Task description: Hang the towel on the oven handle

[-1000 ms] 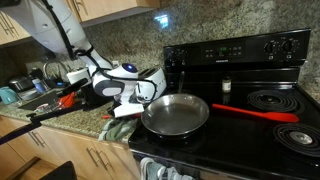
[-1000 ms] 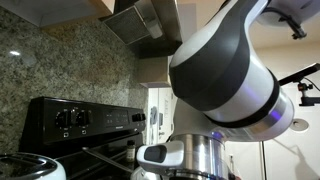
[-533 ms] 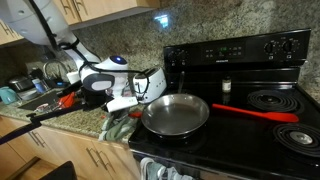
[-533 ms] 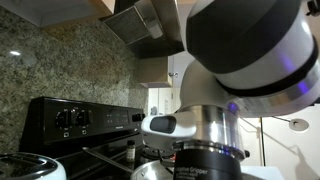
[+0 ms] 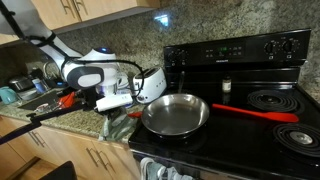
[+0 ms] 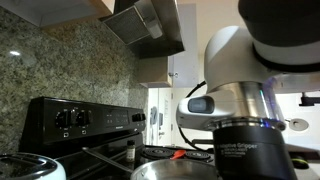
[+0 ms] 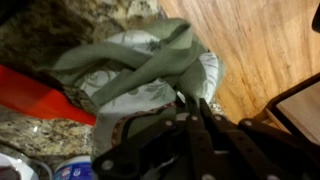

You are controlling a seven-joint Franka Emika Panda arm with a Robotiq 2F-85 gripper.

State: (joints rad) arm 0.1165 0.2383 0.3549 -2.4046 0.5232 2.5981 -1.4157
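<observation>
The towel [image 7: 140,70], grey-green with a patterned band, is bunched up right at my fingertips in the wrist view. In an exterior view it shows as a green heap [image 5: 118,126] at the counter's edge beside the steel pan [image 5: 175,115]. My gripper [image 7: 188,103] is shut, its dark fingers pressed together on a fold of the towel. In an exterior view the gripper [image 5: 118,100] hangs just above the heap, left of the pan. The oven handle shows at the bottom of an exterior view.
The black range [image 5: 240,50] fills the right side, and a long red utensil [image 5: 255,113] lies across its cooktop. Dishes and a red utensil [image 5: 68,100] crowd the granite counter [image 5: 60,118] on the left. Wood floor [image 7: 260,50] shows past the counter edge.
The arm has swung left, away from the pan, with the gripper staying shut. In the close exterior view the arm's body has drawn back and to the right.
</observation>
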